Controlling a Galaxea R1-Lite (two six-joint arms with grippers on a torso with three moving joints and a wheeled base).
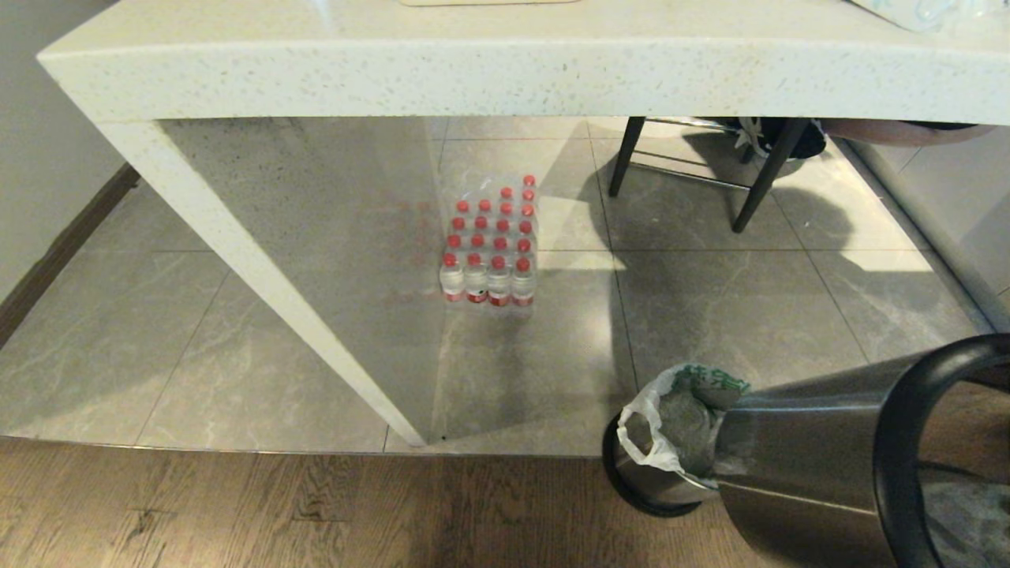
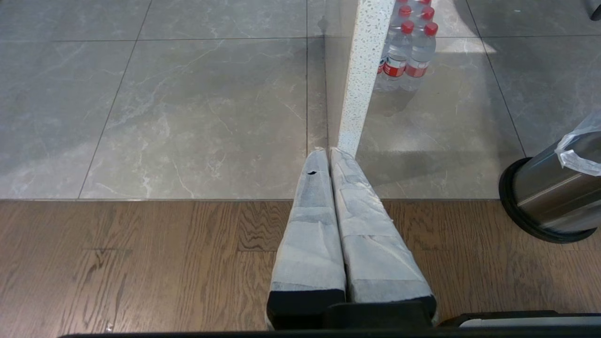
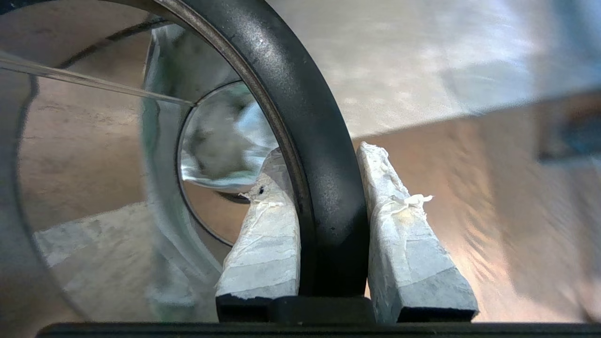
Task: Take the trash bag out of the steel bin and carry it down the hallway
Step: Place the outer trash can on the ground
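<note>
Lower right of the head view: filled by a steel cylinder (image 1: 805,457) with a black rim ring, tilted, hiding part of the steel bin (image 1: 651,481) behind it. Standing on the edge between grey tiles (image 1: 118,331) and wood floor (image 1: 237,505), that bin, on a black base ring, with the trash bag (image 1: 655,426) draped over its mouth, green print showing. Centre frame: a pack of red-capped bottles (image 1: 493,252) under the speckled stone table (image 1: 505,71), beside its slanted leg (image 1: 260,268). Upper right: dark chair legs (image 1: 757,181).

Seen only from the right wrist: right gripper (image 3: 324,152) clenched on the cylinder's black ring, one taped finger inside, one outside. Seen only from the left wrist: left gripper (image 2: 329,151) pressed closed, empty, above the wood floor, well apart from the bin at the right edge
</note>
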